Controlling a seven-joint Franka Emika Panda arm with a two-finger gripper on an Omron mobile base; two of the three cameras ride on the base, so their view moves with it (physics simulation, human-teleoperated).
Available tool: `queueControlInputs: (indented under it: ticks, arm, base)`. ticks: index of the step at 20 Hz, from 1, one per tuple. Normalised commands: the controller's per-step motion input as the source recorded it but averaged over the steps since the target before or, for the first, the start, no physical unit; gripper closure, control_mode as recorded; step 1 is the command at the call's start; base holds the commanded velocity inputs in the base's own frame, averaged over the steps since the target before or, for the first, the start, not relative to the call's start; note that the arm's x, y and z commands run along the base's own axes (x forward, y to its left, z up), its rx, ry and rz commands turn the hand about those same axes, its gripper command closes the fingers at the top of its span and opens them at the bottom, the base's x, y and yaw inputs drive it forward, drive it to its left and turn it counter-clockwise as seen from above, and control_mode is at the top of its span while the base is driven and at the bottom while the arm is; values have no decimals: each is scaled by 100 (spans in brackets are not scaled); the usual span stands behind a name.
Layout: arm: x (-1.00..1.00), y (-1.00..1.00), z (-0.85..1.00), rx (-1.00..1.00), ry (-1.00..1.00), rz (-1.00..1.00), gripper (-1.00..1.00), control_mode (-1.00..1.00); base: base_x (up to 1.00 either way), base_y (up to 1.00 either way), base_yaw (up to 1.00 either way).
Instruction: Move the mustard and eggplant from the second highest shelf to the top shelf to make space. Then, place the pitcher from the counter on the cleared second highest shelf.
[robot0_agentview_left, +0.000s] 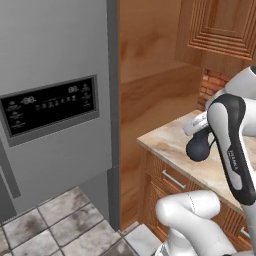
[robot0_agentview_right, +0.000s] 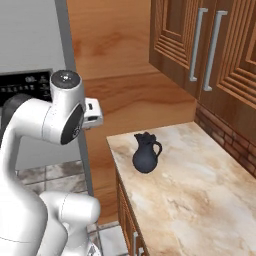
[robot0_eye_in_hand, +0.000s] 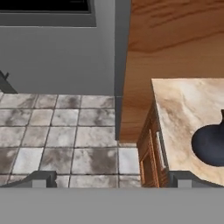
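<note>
The dark pitcher (robot0_agentview_right: 146, 154) stands upright on the beige counter (robot0_agentview_right: 200, 175), near its left front corner, with its handle pointing right. In the left base view my arm partly covers the pitcher (robot0_agentview_left: 199, 148). In the hand view my gripper (robot0_eye_in_hand: 111, 178) is open and holds nothing. It hangs over the floor, left of the counter (robot0_eye_in_hand: 183, 109), and the pitcher's belly (robot0_eye_in_hand: 210, 144) sits at the right edge. The fridge door is open, its outer face towards me, so the mustard, the eggplant, the top shelf and the second highest shelf are hidden.
The grey fridge door (robot0_agentview_left: 55, 60) carries a dark control panel (robot0_agentview_left: 50, 106). A tall wooden side panel (robot0_agentview_left: 150, 100) separates fridge and counter. Wooden upper cabinets (robot0_agentview_right: 210, 50) hang above the counter, over a brick wall (robot0_agentview_left: 212, 82). Grey floor tiles (robot0_eye_in_hand: 65, 135) lie below.
</note>
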Motion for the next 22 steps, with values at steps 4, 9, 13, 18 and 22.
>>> queueControlInputs:
  ticks: [4,9,13,18,22]
  arm:
    - [-1,0,-15,0,-2,0,-100,-100]
    - [-1,0,-92,0,-20,0,-100,-100]
    - [-1,0,-95,0,-28,0,-100,-100]
    - [-1,-19,-62,8,-25,0,-100,-100]
    - [-8,-73,-10,19,-20,5,-100,-100]
  base:
    - [0,0,0]
    - [0,0,0]
    - [0,0,0]
    - [0,0,0]
    - [0,0,0]
